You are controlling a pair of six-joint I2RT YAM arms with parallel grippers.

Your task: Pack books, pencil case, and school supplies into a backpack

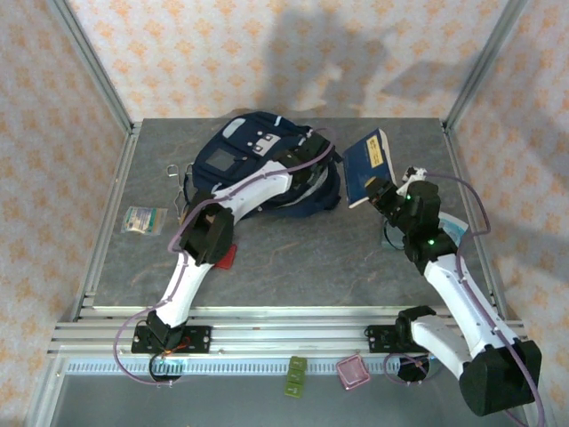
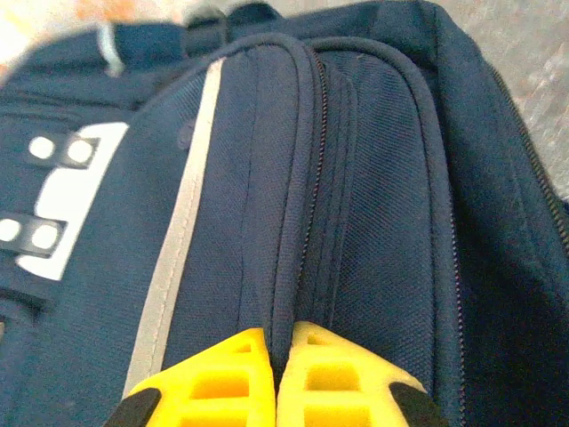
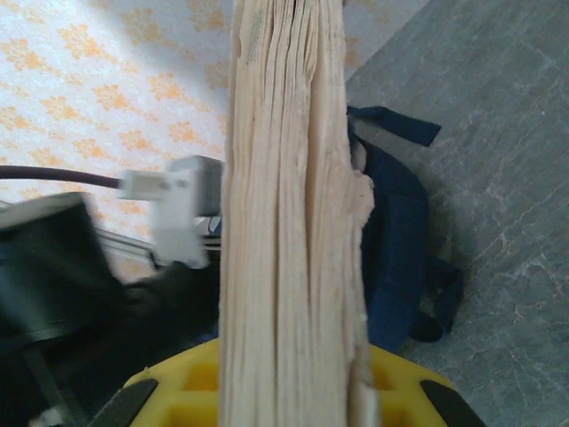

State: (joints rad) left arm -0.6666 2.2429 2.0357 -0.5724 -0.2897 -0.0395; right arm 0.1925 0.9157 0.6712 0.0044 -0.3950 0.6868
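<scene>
Left gripper (image 2: 277,384) fingers together, pinching the navy backpack (image 1: 267,165) beside its zipper, upper centre of the top view, probably to steady or lift the opening. Right gripper (image 1: 384,197) is clamped on the dark blue book (image 1: 372,165), tilted just right of the bag, likely ready to go in.

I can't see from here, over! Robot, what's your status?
Left gripper shut, pinching a seam of the navy-blue fabric backpack. Right gripper shut on dark blue flat book, raised beside backpack. Its main zip looks open.
</scene>
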